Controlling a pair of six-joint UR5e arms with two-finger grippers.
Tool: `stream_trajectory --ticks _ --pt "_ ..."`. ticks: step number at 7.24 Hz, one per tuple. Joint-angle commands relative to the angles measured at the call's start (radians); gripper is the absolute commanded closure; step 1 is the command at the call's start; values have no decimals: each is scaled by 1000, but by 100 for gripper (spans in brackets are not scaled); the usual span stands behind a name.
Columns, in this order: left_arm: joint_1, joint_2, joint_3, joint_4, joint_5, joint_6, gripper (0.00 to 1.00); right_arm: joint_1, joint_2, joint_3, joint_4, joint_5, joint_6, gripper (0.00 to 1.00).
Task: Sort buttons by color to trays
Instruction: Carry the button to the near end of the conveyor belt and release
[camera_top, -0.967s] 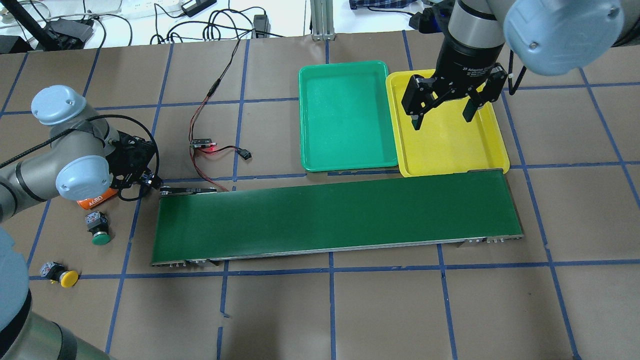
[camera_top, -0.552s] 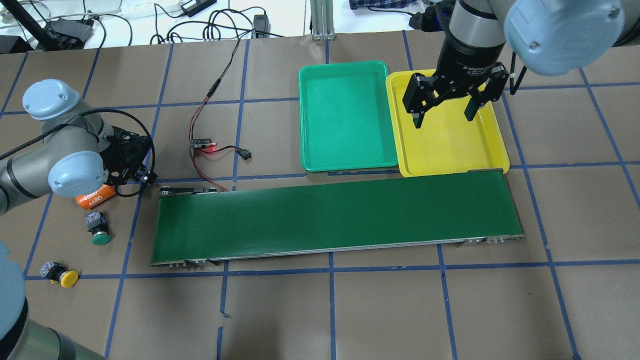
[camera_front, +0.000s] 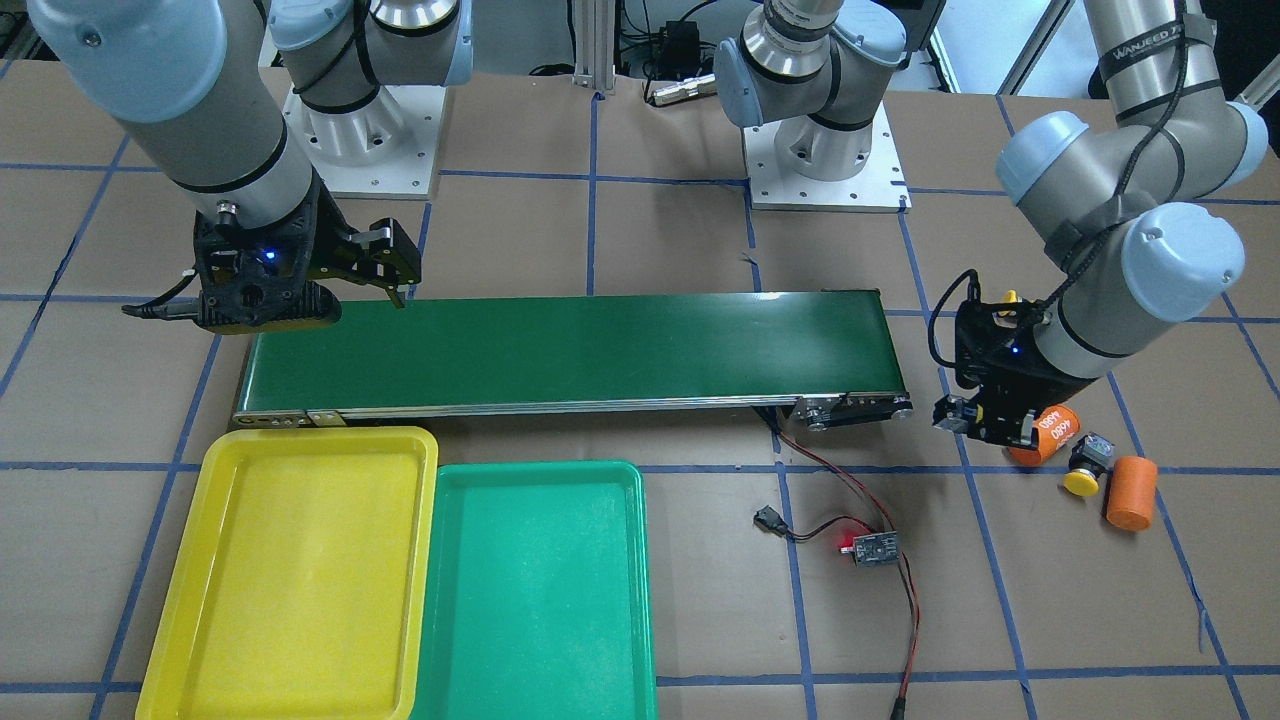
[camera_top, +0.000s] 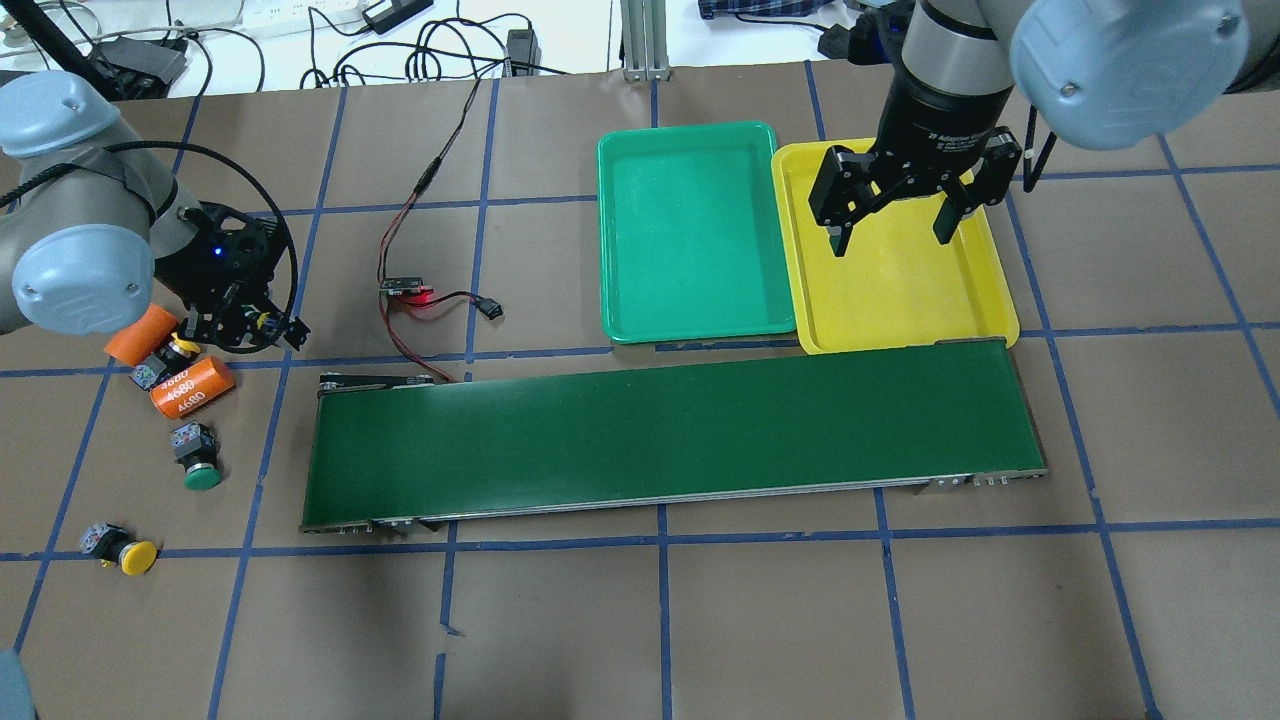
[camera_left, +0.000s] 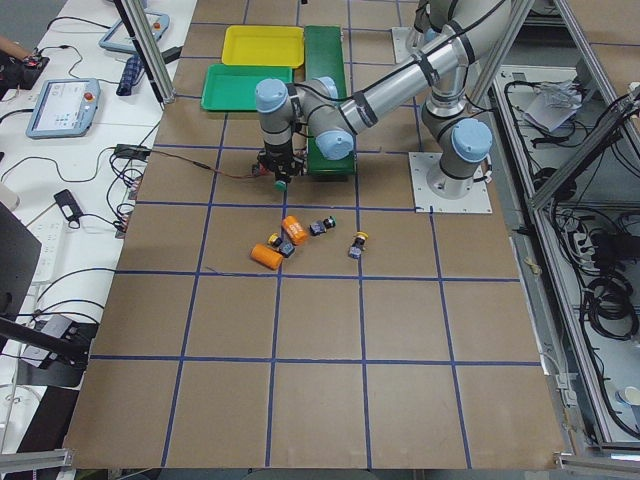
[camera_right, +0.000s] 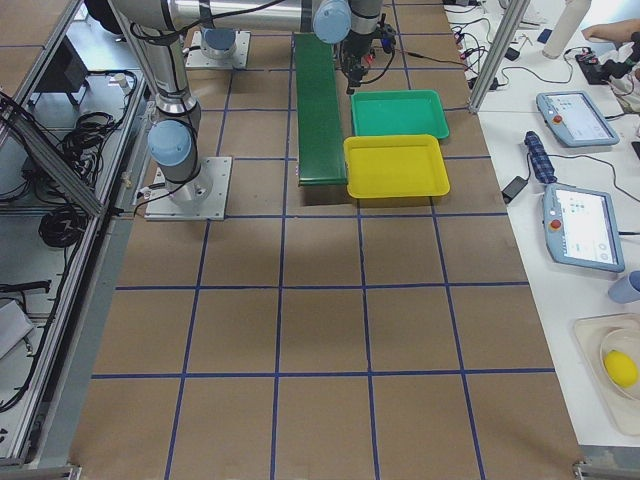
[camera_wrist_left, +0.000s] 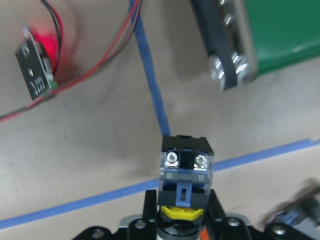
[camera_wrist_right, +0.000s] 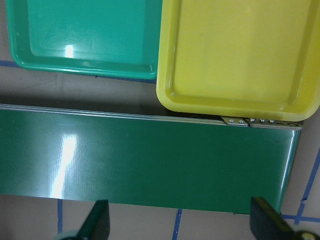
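Clock directions read on the overhead view, 12 o'clock pointing away from the robot.

Surface: brown paper-covered table (camera_top: 760, 620), gridded with blue tape lines (camera_top: 662, 600); carries a long dark-green conveyor belt (camera_top: 670, 430) across the middle.

Trays: bright yellow shallow plastic tray (camera_top: 900, 300) and green shallow plastic tray (camera_top: 690, 250), rim against rim at 12 to 1 o'clock of the belt.

Right gripper (camera_top: 890, 240): hangs over the yellow tray, fingers spread wide.

Left gripper (camera_wrist_left: 182, 205): sits at 10 o'clock of the belt's left end, clamped on a grey-and-black push-button switch (camera_wrist_left: 185, 160); shows a yellow part at the switch's lower end, cap colour not clear.

Loose on the paper at 9 o'clock of the belt: yellow-capped switch (camera_top: 165, 358) between a plain orange cylinder (camera_top: 130, 335) and an orange cylinder printed 4680 (camera_top: 190, 388); green-capped switch (camera_top: 197, 458) at 6 o'clock of these; second yellow-capped switch (camera_top: 122, 548) toward 7 o'clock. All well apart from the trays.

Small circuit board with a red light (camera_top: 405, 287), on red-and-black wires, at 12 o'clock of the belt's left end.

Room: white bench (camera_top: 580, 40) strewn with black cables at 12 o'clock beyond the table; grey touch-screen tablets (camera_right: 580, 225) on a side bench.
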Motion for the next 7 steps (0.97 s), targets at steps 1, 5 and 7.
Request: stream_trajectory --ticks 1,5,7 --pt "-143 69 -90 -29 -1 -260 94 2 1 1 -3 0 160 0" --pt "-190 117 -213 -3 -1 -403 82 2 1 2 -4 1 311 0" --pt "-193 149 -229 -11 -1 -395 82 5 0 7 -3 3 565 0"
